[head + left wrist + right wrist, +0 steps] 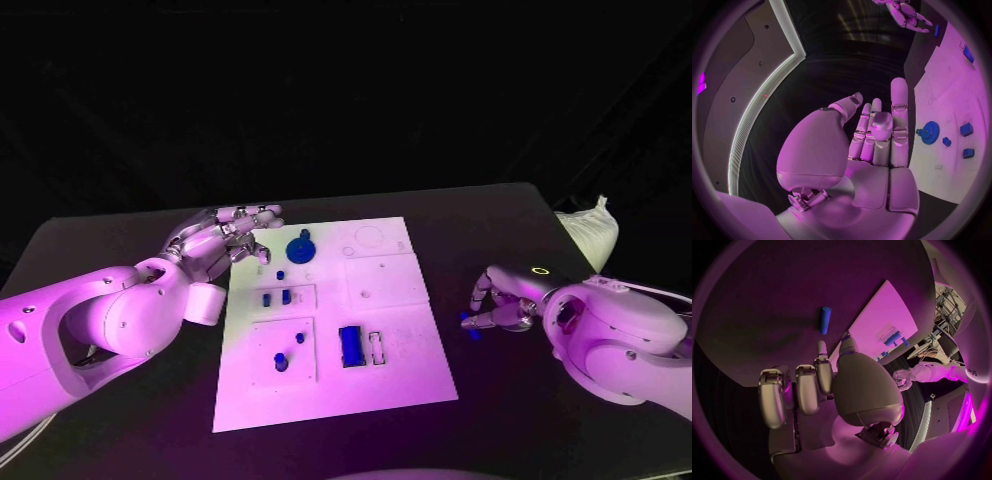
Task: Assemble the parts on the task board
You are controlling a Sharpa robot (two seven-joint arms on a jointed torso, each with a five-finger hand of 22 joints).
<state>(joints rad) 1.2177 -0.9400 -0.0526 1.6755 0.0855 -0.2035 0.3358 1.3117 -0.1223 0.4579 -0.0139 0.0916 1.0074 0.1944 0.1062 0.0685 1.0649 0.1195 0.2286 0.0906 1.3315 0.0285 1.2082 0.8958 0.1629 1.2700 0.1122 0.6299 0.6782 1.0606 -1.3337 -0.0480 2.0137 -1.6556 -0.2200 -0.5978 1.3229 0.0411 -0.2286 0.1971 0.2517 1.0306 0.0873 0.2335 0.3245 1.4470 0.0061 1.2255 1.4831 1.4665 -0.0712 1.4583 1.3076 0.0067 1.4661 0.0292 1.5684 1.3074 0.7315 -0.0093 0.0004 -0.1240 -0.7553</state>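
Both hands are holding nothing: I'm seeing the left hand (231,235) hovering spread beside the blue gear (300,247) on the task board (397,375), the right hand (498,300) curling near a blue peg (825,320) on the surface (505,210).

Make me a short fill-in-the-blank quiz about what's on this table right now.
1. The blue gear lies on the ____ task board.
2. The small blue cylinder lies off the board, on the ____ table.
3. The hand nearest that cylinder is the robot's ____ hand.
4. The left hand holds ____.

Missing words: white; black; right; nothing
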